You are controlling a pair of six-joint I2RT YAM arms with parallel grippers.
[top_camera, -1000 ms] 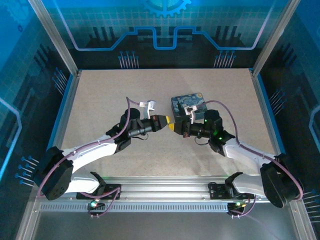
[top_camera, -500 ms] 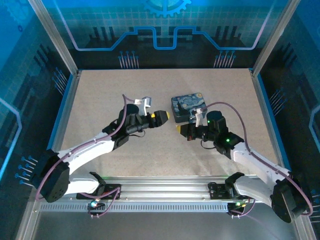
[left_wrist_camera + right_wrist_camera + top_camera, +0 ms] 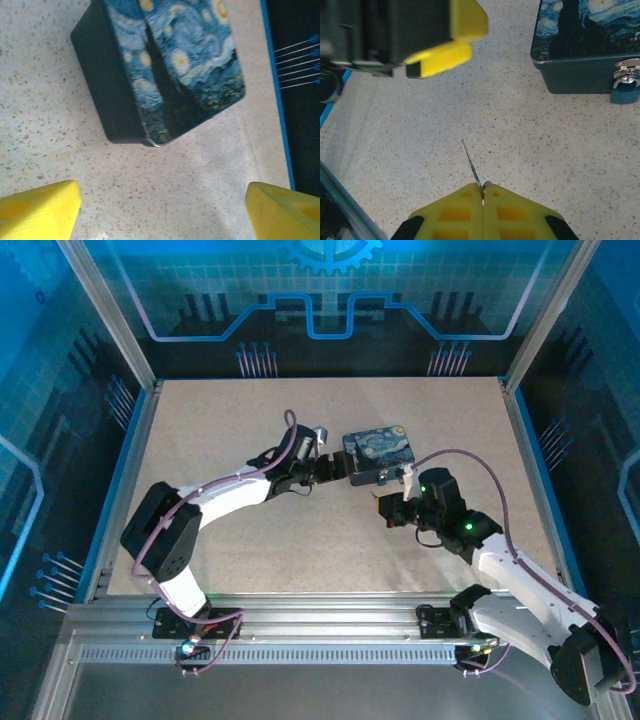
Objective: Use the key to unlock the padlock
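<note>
The starry-night tin box (image 3: 378,452) lies at mid-table. The padlock (image 3: 625,84), tiny with a silver shackle and a dark bluish body, hangs from the latch on the tin's front wall. My right gripper (image 3: 483,192) is shut on the key (image 3: 471,165), a thin metal sliver that sticks out over bare table, left of the padlock and apart from it. In the top view, the right gripper (image 3: 383,503) sits just in front of the tin. My left gripper (image 3: 160,212) is wide open at the tin's left end (image 3: 165,70), with nothing between its fingers.
The speckled table (image 3: 250,530) is ringed by a blue rim and metal frame posts. One yellow finger (image 3: 440,57) of the left gripper hangs over the table to the upper left of the key. Purple cables run along both arms.
The left arm has stretched out and carried its gripper up to the tin's left end. The right gripper has drawn back to the right with the key.
</note>
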